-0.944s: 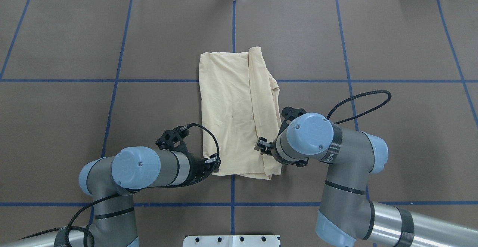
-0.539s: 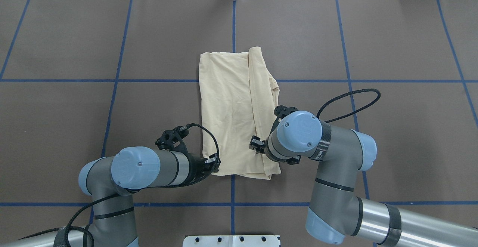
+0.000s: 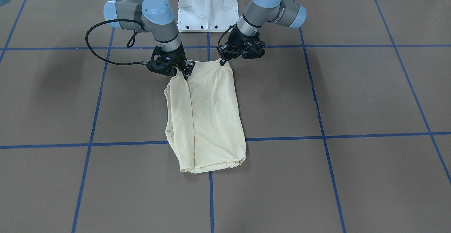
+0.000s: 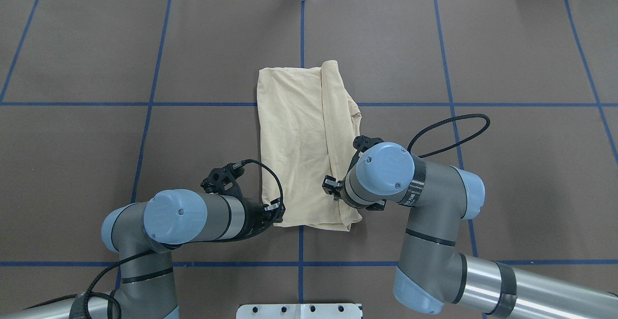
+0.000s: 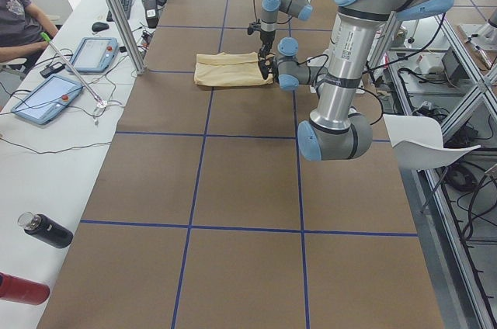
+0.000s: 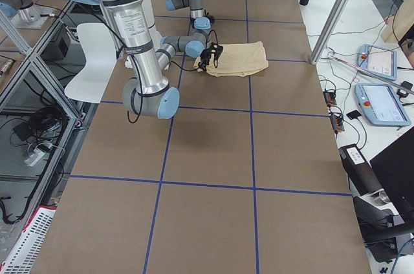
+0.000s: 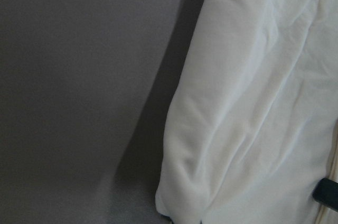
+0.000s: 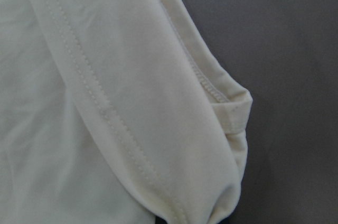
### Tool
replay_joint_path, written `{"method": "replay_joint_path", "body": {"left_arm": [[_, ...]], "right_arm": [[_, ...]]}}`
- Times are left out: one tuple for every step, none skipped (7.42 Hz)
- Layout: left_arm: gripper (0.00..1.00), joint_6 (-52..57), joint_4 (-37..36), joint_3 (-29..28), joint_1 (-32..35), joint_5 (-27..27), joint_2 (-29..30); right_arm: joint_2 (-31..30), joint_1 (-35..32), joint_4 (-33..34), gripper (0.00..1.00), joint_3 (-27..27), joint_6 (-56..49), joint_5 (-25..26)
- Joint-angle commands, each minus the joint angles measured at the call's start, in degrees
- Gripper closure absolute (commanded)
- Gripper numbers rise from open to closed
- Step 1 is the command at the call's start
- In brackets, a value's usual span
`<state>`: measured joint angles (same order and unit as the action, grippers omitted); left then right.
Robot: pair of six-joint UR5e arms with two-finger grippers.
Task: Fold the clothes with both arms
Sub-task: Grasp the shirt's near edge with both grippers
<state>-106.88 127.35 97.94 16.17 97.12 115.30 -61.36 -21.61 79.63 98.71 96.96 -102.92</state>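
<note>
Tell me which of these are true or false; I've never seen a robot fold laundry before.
1. The shirt lies spread out with both sleeves stretched wide. False: it lies folded into a narrow rectangle.
2. The left arm's fingers and the right arm's fingers are both at the shirt's end nearest the robot. True.
3. A printed picture shows on top of the shirt. False: only plain cream cloth shows.
4. The table is brown with a grid of blue lines. True.
5. A person is off to one side of the table. True.
</note>
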Motion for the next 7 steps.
{"method": "replay_joint_path", "body": {"left_arm": [[1.0,0.0,0.0,0.0,0.0,0.0,0.0],[1.0,0.0,0.0,0.0,0.0,0.0,0.0],[1.0,0.0,0.0,0.1,0.0,0.0,0.0],[1.0,0.0,0.0,0.1,0.0,0.0,0.0],[1.0,0.0,0.0,0.4,0.1,0.0,0.0],[1.0,0.0,-0.1,1.3,0.0,0.0,-0.1],[1.0,0.3,-1.7,2.9,-0.2,0.1,-0.1]], "right_arm": [[0.0,-0.2,0.1,0.96,0.0,0.3,0.0],[0.0,-0.3,0.4,1.0,0.0,0.9,0.0],[0.0,-0.3,0.5,1.0,0.2,0.9,0.0],[-0.2,-0.4,0.6,1.0,0.8,1.0,0.0],[-0.5,-0.4,0.6,1.0,1.6,0.8,-0.3],[-1.7,-0.7,0.7,1.0,4.2,0.4,-1.0],[-4.4,-0.5,0.7,1.0,7.9,0.4,-1.7]]}}
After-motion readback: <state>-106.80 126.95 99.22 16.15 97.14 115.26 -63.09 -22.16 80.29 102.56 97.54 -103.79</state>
